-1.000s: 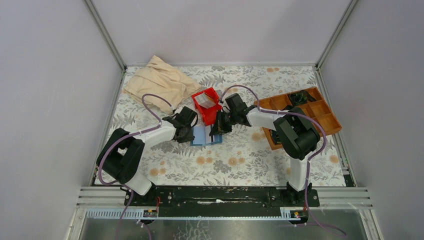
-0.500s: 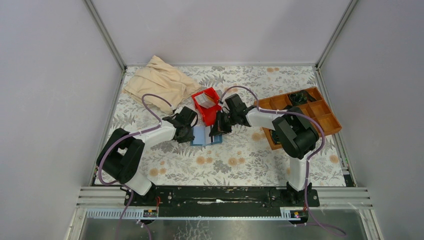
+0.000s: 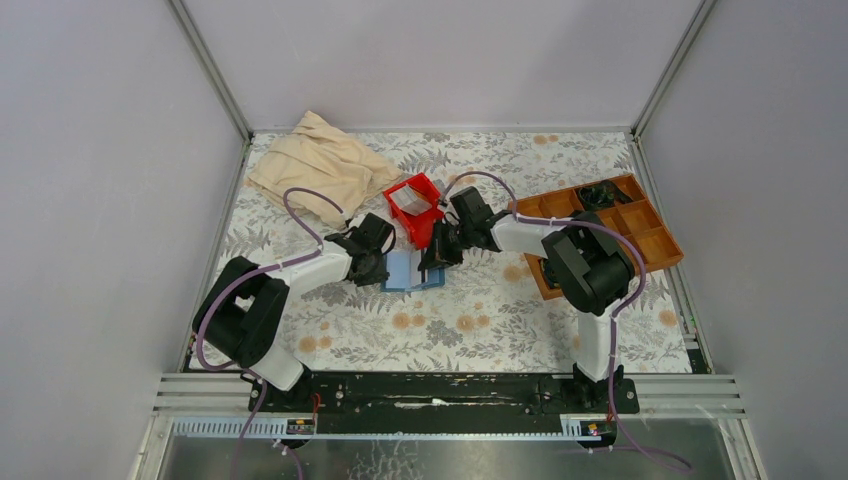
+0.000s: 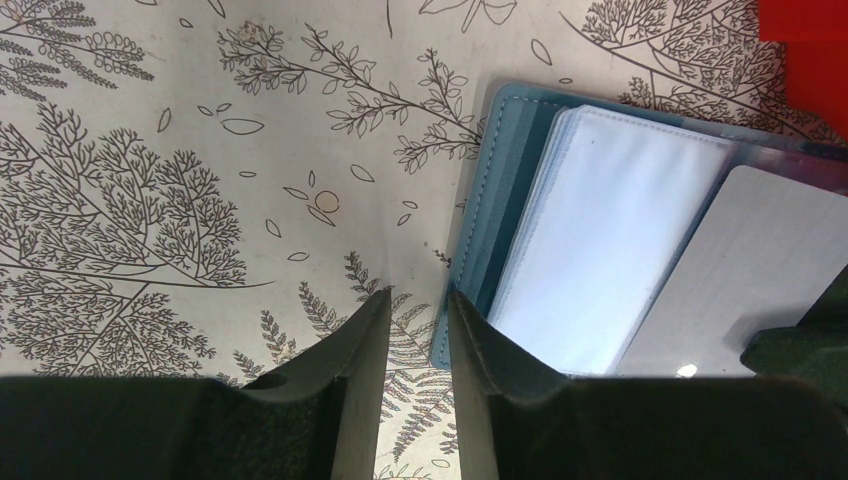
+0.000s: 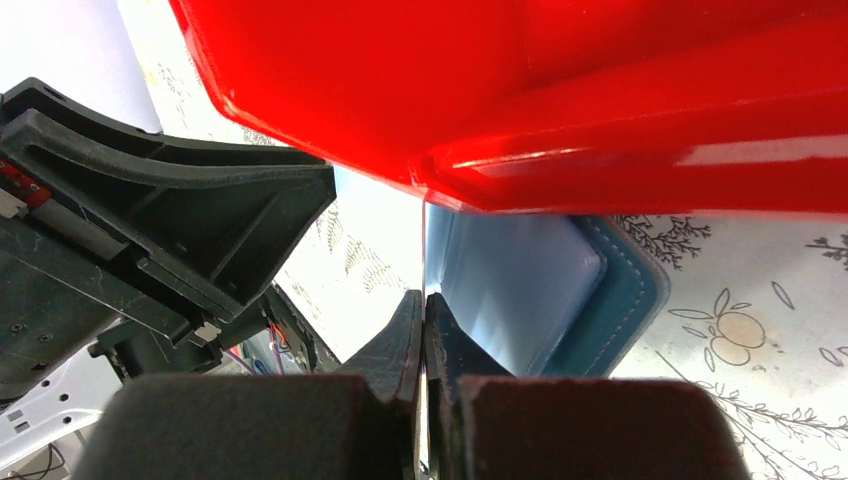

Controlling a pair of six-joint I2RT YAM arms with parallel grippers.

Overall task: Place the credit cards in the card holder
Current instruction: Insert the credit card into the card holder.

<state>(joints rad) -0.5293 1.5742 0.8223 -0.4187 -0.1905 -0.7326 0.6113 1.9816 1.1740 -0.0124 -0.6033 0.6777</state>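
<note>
The teal-blue card holder (image 3: 403,273) lies open on the table between my two grippers. In the left wrist view its blue edge (image 4: 497,200) and pale slots show, with a pale grey credit card (image 4: 745,270) lying over the slots. My left gripper (image 4: 418,295) is slightly open and empty at the holder's left edge, with one finger (image 4: 480,345) over that edge. My right gripper (image 5: 421,296) is shut on the credit card (image 5: 423,240), seen edge on over the holder (image 5: 625,300). In the top view it (image 3: 432,262) is at the holder's right side.
A red plastic bin (image 3: 424,231) with something pale inside stands just behind the holder and fills the top of the right wrist view (image 5: 600,80). A beige cloth (image 3: 320,165) lies at the back left. A brown wooden compartment tray (image 3: 655,243) is at the right.
The right arm's elbow has shifted very slightly left. Both grippers and the card holder stay where they were.
</note>
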